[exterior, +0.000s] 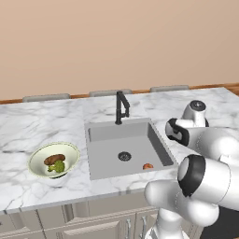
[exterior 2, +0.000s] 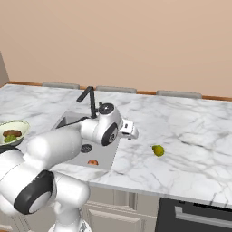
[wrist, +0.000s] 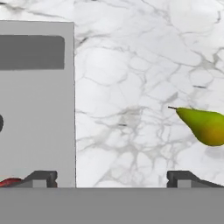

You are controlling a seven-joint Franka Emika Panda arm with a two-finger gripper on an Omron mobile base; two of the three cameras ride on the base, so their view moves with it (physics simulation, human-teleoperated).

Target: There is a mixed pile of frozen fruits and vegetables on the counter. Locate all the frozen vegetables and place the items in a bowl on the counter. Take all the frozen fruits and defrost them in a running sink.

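While apple (exterior: pixel 148 166) sits in the sink, pear (exterior 2: pixel 157 150) lies unobstructed.

Vegetables (exterior: pixel 55 163) in bowl (exterior: pixel 70 150) — apple (exterior: pixel 147 166) in sink (exterior: pixel 107 163) — pear (exterior 2: pixel 157 150) on counter (exterior 2: pixel 190 136).

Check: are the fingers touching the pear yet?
Apart. In the hand view the fingers stand wide open and empty, with bare counter between them and the pear; the right base view shows the gripper well short of it.

One bowl (exterior: pixel 70 150) holding one broccoli floret (exterior: pixel 57 167) and one brown lump (exterior: pixel 54 159); one apple (exterior: pixel 148 166); one pear (exterior 2: pixel 157 150).
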